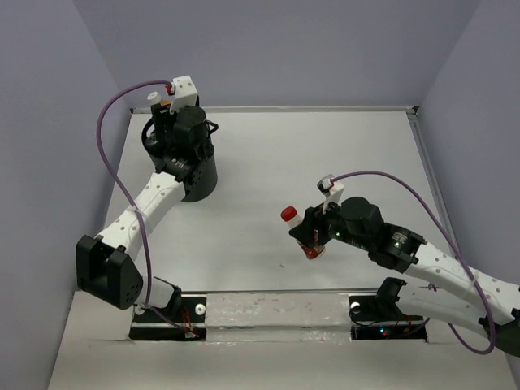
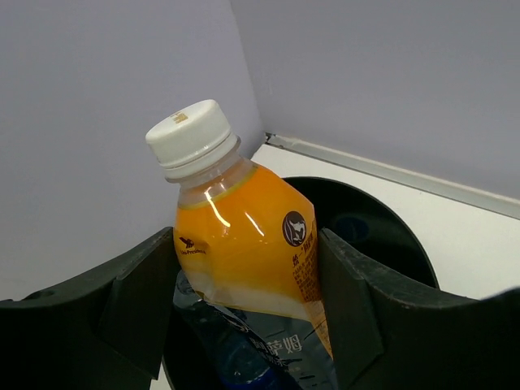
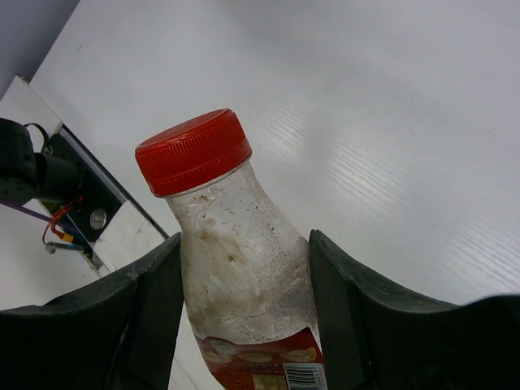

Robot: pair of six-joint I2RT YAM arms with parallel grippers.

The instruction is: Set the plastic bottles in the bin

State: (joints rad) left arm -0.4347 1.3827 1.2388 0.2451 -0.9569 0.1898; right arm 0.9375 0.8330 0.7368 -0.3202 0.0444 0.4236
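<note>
At the far left corner of the table (image 1: 325, 162): the bin (image 1: 203, 180), black and round, standing upright. Above its mouth, in the left gripper (image 2: 248, 242), an orange bottle (image 2: 231, 260) with a white cap (image 2: 191, 134) and a dark round mark on its label. Pinched from both sides, black fingers (image 2: 134, 301) pressed flat against the body with no gap on either side, jaws only partly drawn in because of the bottle's width. Tilted, cap up and leaning toward the wall. Directly beneath, down in the bin, a clear bottle with a blue label (image 2: 244, 361). Deeper in, something small and blue, too dim to name.

Toward the near right of the table, well apart from the bin: the right gripper (image 3: 244, 242), closed on a red-capped bottle (image 3: 244, 280). Fingers tight on both sides of the body, just above the red label. Cloudy whitish film on the inside of the clear plastic. Tilted, red cap (image 1: 288, 214) pointing toward the far left. Cannot tell whether the bottle's base touches the table.
</note>
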